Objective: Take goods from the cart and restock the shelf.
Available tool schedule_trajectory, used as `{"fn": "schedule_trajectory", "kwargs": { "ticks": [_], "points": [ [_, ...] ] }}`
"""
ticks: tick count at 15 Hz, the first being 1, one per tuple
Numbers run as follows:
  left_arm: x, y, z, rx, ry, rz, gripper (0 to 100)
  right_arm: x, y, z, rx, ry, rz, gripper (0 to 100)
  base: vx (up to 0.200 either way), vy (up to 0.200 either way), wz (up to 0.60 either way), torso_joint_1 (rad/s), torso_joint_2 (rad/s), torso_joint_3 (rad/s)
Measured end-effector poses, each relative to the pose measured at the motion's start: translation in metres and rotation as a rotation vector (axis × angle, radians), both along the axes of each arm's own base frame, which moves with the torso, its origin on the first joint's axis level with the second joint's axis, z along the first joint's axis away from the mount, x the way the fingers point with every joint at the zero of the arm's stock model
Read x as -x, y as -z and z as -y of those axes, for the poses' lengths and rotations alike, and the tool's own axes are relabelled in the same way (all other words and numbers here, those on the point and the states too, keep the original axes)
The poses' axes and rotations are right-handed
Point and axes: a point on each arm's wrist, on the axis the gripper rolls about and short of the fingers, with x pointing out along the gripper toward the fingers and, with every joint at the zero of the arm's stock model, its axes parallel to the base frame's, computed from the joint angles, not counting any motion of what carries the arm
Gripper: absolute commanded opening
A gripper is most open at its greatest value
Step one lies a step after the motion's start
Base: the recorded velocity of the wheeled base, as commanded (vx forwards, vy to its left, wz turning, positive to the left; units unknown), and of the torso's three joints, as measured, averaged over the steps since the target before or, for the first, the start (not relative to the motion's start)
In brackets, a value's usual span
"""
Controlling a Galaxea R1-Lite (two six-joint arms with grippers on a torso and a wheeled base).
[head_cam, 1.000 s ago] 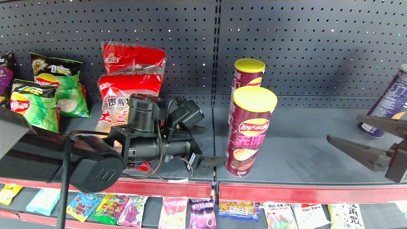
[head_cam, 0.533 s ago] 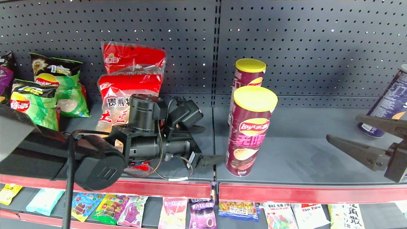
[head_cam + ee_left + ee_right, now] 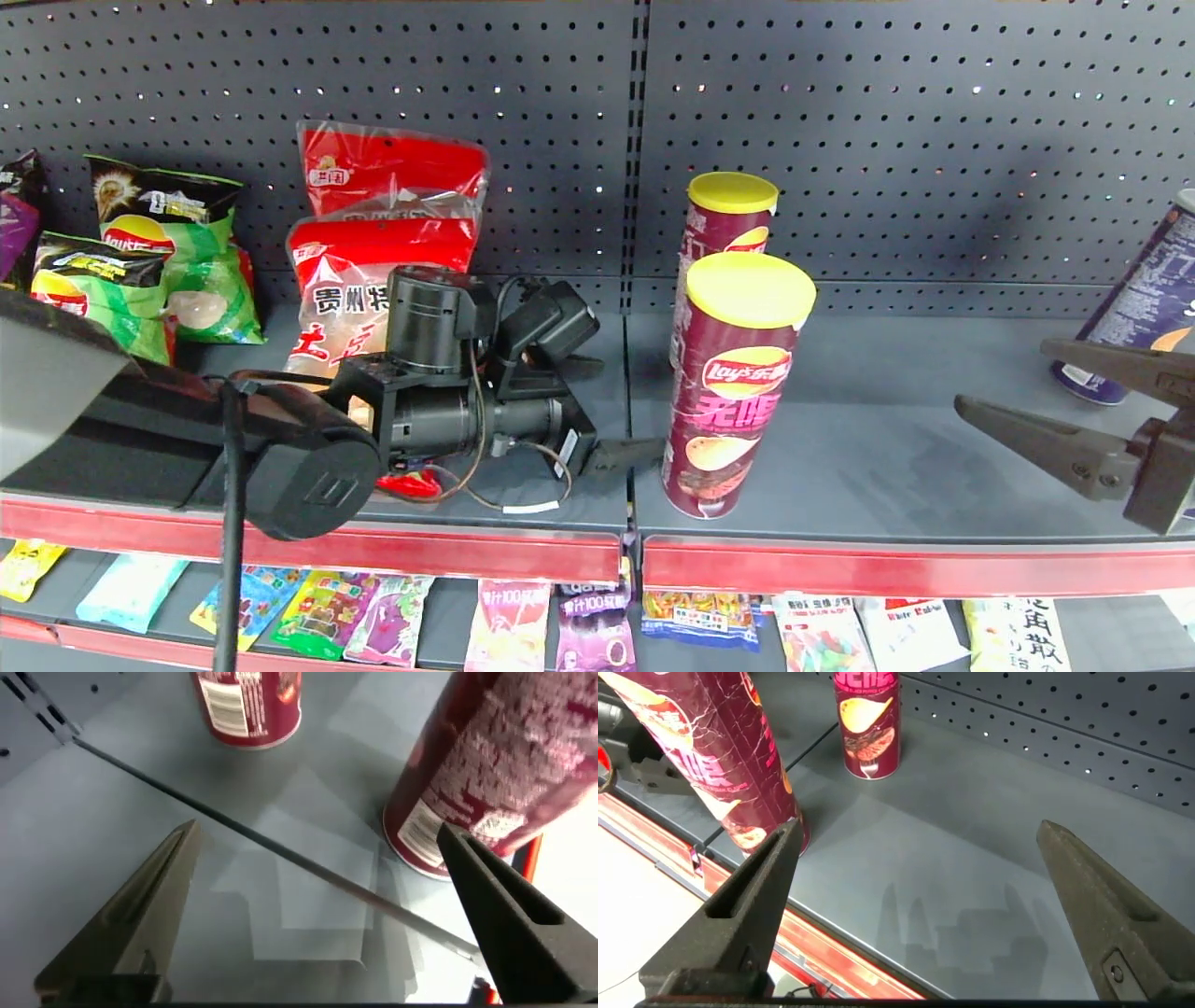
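Note:
Two maroon chip cans with yellow lids stand upright on the grey shelf (image 3: 887, 448), the front can (image 3: 738, 383) near the edge and the back can (image 3: 728, 219) behind it. My left gripper (image 3: 633, 413) lies low over the shelf just left of the front can, open and empty. In the left wrist view the front can (image 3: 495, 775) stands by one finger (image 3: 514, 924) and the back can (image 3: 248, 705) farther off. My right gripper (image 3: 1004, 375) hangs open and empty over the right part of the shelf. The right wrist view shows the front can (image 3: 719, 756) and the back can (image 3: 868, 719).
Red snack bags (image 3: 383, 233) and green chip bags (image 3: 140, 261) sit behind and left of my left arm. A dark blue can (image 3: 1144, 308) stands at the far right. The shelf's red front rail (image 3: 840, 565) runs below, above a lower shelf of packets (image 3: 597, 630). Bare shelf lies between the maroon cans and the blue can.
My left arm has shifted slightly to the right, its gripper staying open beside the front can. The right gripper has barely moved.

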Motion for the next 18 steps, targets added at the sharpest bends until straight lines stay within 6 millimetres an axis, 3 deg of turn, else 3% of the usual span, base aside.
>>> {"fn": "schedule_trajectory", "kwargs": {
  "ticks": [7, 18],
  "points": [
    [-0.0004, 0.0064, -0.0068, 0.005, -0.013, 0.007, 100, -0.0028, 0.0016, -0.001, 0.003, -0.001, -0.01, 100, 0.0, 0.0, 0.0, 0.0, 0.0, 0.0],
    [0.0046, 0.0079, -0.0017, 0.022, 0.048, 0.003, 100, -0.0093, 0.0022, -0.0034, 0.006, -0.003, -0.023, 100, 0.0, 0.0, 0.0, 0.0, 0.0, 0.0]
  ]
}}
